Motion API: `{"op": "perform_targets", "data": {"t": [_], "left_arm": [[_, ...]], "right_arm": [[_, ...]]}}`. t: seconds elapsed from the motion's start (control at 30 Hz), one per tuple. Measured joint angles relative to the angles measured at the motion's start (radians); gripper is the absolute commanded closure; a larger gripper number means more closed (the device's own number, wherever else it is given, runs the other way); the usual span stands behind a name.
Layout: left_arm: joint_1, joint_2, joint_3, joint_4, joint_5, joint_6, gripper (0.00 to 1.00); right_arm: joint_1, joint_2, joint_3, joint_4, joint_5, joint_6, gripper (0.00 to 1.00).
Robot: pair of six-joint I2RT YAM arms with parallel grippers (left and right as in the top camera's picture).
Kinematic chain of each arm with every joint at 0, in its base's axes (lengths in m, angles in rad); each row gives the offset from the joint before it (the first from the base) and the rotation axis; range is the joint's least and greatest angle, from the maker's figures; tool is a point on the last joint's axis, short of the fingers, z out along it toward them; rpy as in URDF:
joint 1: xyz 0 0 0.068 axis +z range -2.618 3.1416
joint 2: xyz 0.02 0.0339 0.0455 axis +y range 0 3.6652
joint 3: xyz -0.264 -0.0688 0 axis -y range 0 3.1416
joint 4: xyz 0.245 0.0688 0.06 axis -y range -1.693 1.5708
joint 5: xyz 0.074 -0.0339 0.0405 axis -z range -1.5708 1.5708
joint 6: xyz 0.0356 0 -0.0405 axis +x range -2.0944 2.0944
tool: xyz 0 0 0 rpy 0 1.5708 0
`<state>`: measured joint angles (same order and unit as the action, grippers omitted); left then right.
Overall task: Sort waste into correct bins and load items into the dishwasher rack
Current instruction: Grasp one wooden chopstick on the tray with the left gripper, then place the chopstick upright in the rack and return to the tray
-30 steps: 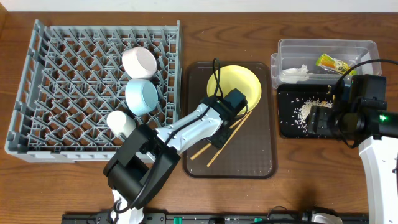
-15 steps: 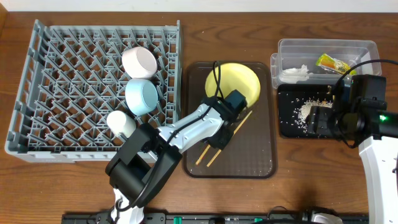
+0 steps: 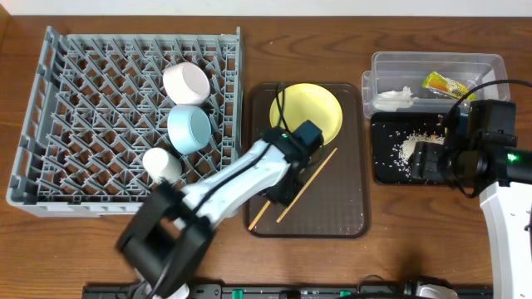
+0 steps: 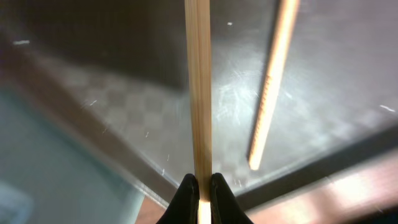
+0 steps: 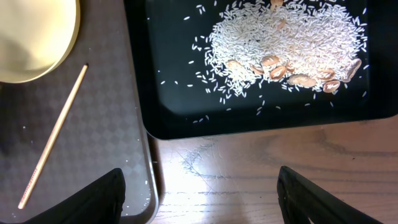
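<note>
My left gripper (image 4: 200, 186) is shut on one wooden chopstick (image 4: 199, 93) over the dark brown tray (image 4: 124, 93). The other chopstick (image 4: 270, 87) lies loose to its right, a long diagonal (image 3: 307, 184) in the overhead view. The yellow plate (image 3: 309, 112) sits at the tray's far end. In the grey dishwasher rack (image 3: 91, 108) are a white bowl (image 3: 186, 82), a light blue bowl (image 3: 189, 127) and a white cup (image 3: 161, 164). My right gripper (image 5: 202, 199) hangs open over the black tray (image 5: 174, 93) of rice scraps (image 5: 286, 43).
The clear tub (image 3: 438, 62) at the back right holds the yellow-green wrapper (image 3: 445, 84) and the white tissue (image 3: 396, 97). The black tray (image 3: 384, 170) sits just in front of it. The brown tray (image 3: 332, 208) lies between rack and bins.
My left gripper has closed on the chopstick and drifted slightly left with it, so its free end swung toward the tray's front-left corner. The right arm has not moved.
</note>
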<state>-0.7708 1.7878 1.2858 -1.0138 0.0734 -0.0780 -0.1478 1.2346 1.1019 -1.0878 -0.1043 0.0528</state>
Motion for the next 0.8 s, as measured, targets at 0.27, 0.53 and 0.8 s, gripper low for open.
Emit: {"op": "perform_targets", "data": {"t": [0.27, 0.53, 0.8], "left_arm": [[0.021, -0.214, 0.006, -0.002, -0.055, 0.023, 0.94], [0.184, -0.273, 0.007, 0.100, -0.171, 0.027, 0.94], [0.320, -0.235, 0.007, 0.189, -0.193, 0.026, 0.94]], "right_arm": [[0.000, 0.000, 0.000, 0.000, 0.000, 0.000, 0.24], [0.000, 0.000, 0.000, 0.000, 0.000, 0.000, 0.24], [0.000, 0.000, 0.000, 0.000, 0.000, 0.000, 0.24]]}}
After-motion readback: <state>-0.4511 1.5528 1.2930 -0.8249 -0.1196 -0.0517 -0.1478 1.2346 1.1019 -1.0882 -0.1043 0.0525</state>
